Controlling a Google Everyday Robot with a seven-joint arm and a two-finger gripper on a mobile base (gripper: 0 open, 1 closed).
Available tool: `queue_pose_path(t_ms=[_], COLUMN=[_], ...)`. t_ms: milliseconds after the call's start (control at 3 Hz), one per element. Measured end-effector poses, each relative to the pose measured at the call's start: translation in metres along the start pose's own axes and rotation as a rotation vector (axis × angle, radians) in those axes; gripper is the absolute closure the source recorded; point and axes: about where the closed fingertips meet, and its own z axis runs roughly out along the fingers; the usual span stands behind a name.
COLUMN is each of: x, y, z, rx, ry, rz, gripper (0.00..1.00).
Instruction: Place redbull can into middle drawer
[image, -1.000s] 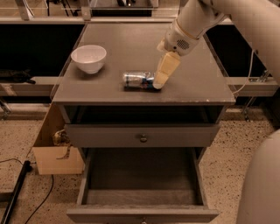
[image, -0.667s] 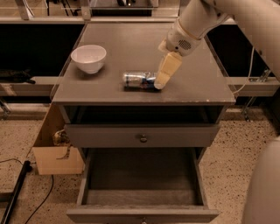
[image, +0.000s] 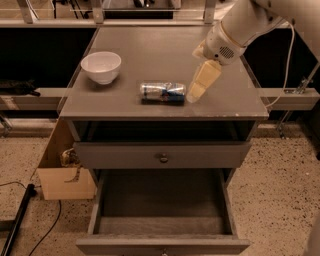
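The redbull can (image: 162, 92) lies on its side on the grey cabinet top (image: 150, 50), near the front edge, silver and blue. My gripper (image: 196, 94) reaches down from the upper right, and its cream tip sits just beside the can's right end, low over the top. The middle drawer (image: 162, 207) is pulled open below, and its grey floor is bare.
A white bowl (image: 101, 66) stands on the cabinet top at the left. The shallower drawer front (image: 162, 155) with a round knob is closed above the open drawer. A cardboard box (image: 62, 172) and cables lie on the floor at the left.
The gripper has shifted slightly to the right, uncovering the can's right end. The can, bowl and drawers have not moved.
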Motion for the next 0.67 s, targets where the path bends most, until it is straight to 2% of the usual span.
queue_pose_path(t_ms=[667], x=[-0.003], y=[-0.009], z=[0.032], rx=[-0.040], ry=[0.053], rz=[-0.016], gripper=[0.00])
